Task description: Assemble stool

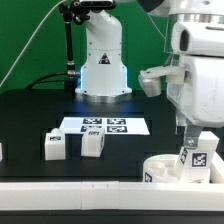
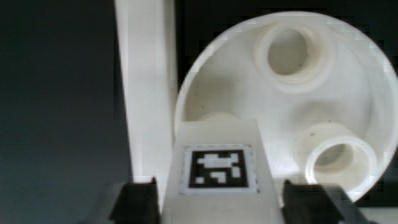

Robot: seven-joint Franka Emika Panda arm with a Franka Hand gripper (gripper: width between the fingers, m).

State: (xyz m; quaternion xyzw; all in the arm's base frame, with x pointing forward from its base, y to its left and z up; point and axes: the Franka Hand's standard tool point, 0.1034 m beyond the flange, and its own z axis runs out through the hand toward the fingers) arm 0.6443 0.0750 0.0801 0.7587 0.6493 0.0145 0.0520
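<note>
The white round seat (image 1: 160,170) lies at the front on the exterior view's right, its underside with round sockets facing up; it also shows in the wrist view (image 2: 294,95). My gripper (image 1: 191,140) is shut on a white blocky leg (image 1: 192,160) with square tags and holds it upright on or just above the seat. In the wrist view the tagged leg (image 2: 217,160) sits between my two dark fingers (image 2: 139,203), the gripper (image 2: 228,208) closed around it. Three more legs (image 1: 54,146) (image 1: 92,143) stand loose on the black table.
The marker board (image 1: 105,126) lies flat mid-table in front of the arm's base (image 1: 103,70). A long white wall strip (image 1: 80,190) runs along the front edge, right beside the seat; it also shows in the wrist view (image 2: 146,80).
</note>
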